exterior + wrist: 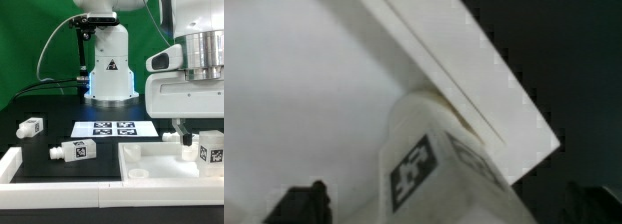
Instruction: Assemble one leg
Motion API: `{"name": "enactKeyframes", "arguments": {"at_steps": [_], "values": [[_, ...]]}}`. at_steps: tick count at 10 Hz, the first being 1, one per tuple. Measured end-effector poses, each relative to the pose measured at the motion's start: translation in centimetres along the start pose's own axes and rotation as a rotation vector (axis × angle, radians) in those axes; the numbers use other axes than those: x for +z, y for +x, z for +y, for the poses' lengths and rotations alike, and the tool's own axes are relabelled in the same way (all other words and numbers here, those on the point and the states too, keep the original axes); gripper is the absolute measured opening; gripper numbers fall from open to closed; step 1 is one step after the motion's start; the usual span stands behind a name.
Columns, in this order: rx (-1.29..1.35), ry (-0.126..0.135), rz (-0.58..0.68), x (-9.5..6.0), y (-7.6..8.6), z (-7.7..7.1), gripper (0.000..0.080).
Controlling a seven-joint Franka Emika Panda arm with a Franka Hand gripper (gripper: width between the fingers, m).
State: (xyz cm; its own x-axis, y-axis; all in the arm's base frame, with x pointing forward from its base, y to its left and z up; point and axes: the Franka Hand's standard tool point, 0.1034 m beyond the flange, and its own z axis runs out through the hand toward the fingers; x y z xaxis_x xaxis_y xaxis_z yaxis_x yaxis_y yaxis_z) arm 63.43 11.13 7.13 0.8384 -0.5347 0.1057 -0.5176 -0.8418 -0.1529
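My gripper point(192, 138) hangs over the near right corner of the white tabletop point(150, 160), at the exterior view's right. One leg point(211, 151), a white block with a black-and-white tag, stands upright under the hand. In the wrist view this leg point(434, 165) fills the space between my jaws, over the tabletop's flat face point(313, 90) and close to its raised rim point(473, 90). Two dark fingertips show beside it. The gripper point(438, 205) is open. Three more legs lie on the black table: one point(31, 127) at the far left, one point(72, 151) nearer the tabletop, one behind it.
The marker board point(112, 128) lies flat in front of the robot's base point(108, 75). A white raised border point(12, 165) runs along the table's near left side. Cables trail beside the base on the exterior view's left.
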Motion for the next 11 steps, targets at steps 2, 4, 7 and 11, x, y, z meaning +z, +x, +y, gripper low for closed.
{"name": "enactKeyframes", "arguments": {"at_steps": [2, 4, 7, 11], "values": [[-0.350, -0.028, -0.021, -0.11, 0.29, 0.08, 0.0649], [-0.397, -0.031, -0.015, -0.37, 0.36, -0.54, 0.0649], [-0.343, -0.033, -0.015, -0.33, 0.47, -0.37, 0.0350], [-0.079, -0.036, -0.008, -0.33, 0.60, -0.22, 0.0285]]}}
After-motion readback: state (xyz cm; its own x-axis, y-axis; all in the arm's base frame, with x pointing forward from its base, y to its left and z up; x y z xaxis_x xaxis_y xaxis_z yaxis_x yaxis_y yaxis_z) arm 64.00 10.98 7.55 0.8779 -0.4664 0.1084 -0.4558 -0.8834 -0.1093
